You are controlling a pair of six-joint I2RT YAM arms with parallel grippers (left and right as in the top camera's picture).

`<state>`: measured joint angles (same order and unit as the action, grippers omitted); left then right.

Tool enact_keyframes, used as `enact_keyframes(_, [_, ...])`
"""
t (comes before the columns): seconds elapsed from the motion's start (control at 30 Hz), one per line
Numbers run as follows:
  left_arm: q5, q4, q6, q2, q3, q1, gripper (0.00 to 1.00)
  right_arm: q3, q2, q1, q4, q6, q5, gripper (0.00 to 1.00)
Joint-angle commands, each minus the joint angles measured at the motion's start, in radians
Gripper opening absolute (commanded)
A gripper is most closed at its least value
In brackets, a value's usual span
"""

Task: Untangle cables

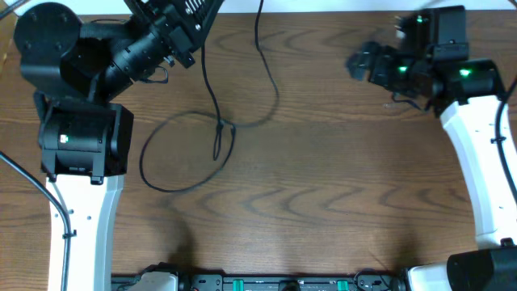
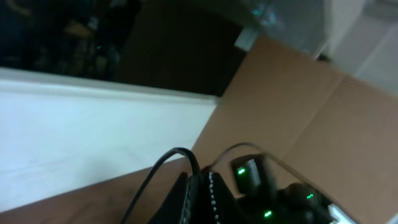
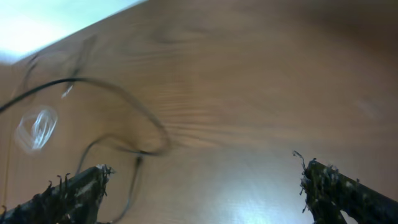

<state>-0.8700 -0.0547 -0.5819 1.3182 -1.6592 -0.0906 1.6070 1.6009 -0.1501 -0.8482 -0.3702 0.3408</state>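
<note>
1. Above the table's (image 1: 323,202) far edge, the left gripper (image 2: 199,183) is clenched, apparently on the black cable (image 1: 222,136). The right gripper (image 3: 204,171) is released and holds nothing.
2. Handling: judged thin, light and limp, so likely to drag and slide. Take hold beside the crossing, not on it.
3. Appearance: one strand drops from the left gripper to a tight crossing. A wide loop lies flat left of centre.
</note>
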Motion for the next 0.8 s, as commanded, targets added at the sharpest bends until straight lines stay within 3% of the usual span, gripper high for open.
enact_keyframes(0.0, [-0.031,0.07,-0.139,-0.006,-0.005,0.0,0.07,0.001,-0.007,-0.064,0.039,0.306,0.198,0.99])
enact_keyframes(0.1, [-0.031,0.172,-0.25,-0.006,-0.005,0.0,0.07,0.001,-0.007,-0.122,0.063,0.396,0.196,0.98])
enact_keyframes(0.23, [-0.021,0.296,-0.32,-0.006,-0.005,0.0,0.07,0.001,-0.007,-0.182,0.065,0.505,0.197,0.87])
enact_keyframes(0.4, [0.016,0.312,-0.384,-0.006,-0.005,0.0,0.07,0.001,-0.007,-0.212,0.096,0.526,0.196,0.82])
enact_keyframes(0.57, [0.024,0.307,-0.38,-0.006,-0.005,0.0,0.07,0.001,-0.007,-0.211,0.089,0.529,0.172,0.84])
enact_keyframes(0.63, [0.02,0.275,-0.358,-0.005,-0.005,0.0,0.08,0.001,-0.007,-0.211,0.081,0.528,0.142,0.99])
enact_keyframes(0.77, [0.021,0.076,-0.211,-0.005,-0.005,0.0,0.07,0.001,-0.007,-0.211,0.062,0.426,0.049,0.99])
